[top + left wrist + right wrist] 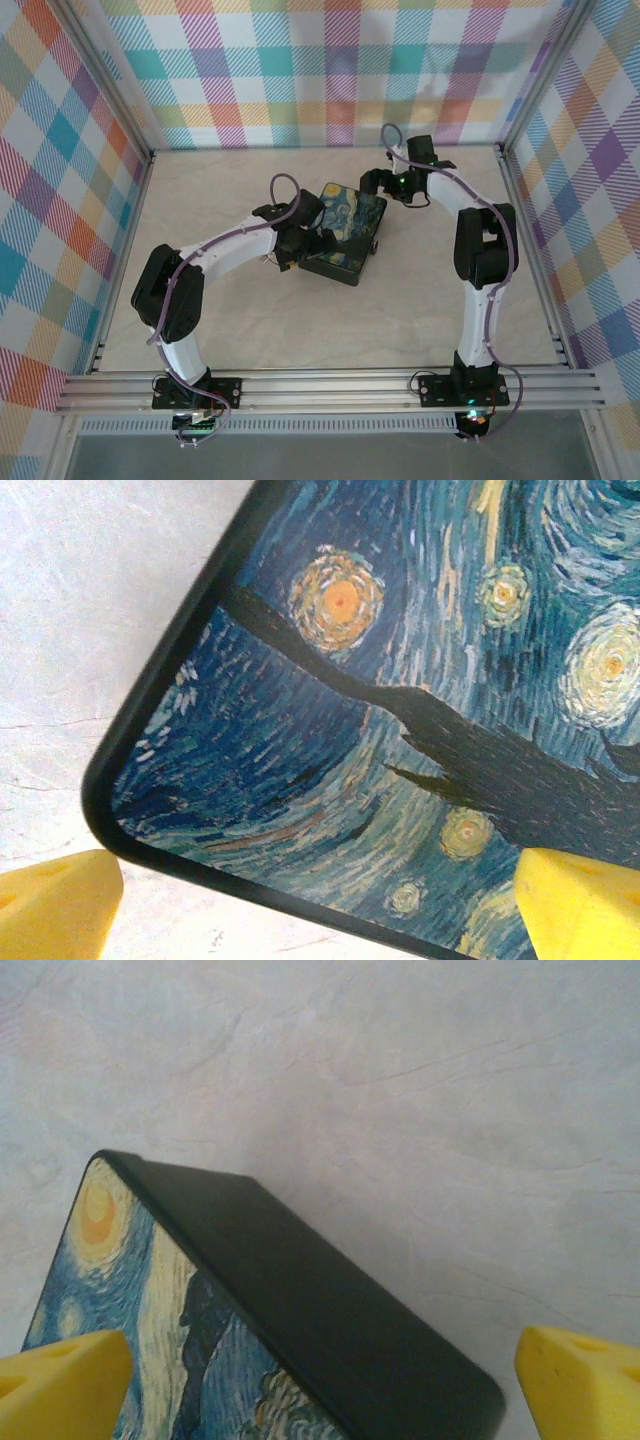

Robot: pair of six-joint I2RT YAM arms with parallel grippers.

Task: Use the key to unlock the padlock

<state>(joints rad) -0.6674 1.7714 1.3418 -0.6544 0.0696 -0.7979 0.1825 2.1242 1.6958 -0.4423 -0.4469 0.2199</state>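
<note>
Both jaws wide, left gripper (310, 240) over tin (345, 225) corner, right gripper (372, 183) at far edge, table (420, 300) beyond

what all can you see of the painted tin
The painted tin is a flat rectangular box, lid covered in swirling blue-and-yellow night-sky brushwork, with black rim, black side walls and rounded corners; it looks like metal. It lies closed and askew on the pale table. The left gripper and right gripper hang over different corners, jaws open; no contact is visible.
</note>
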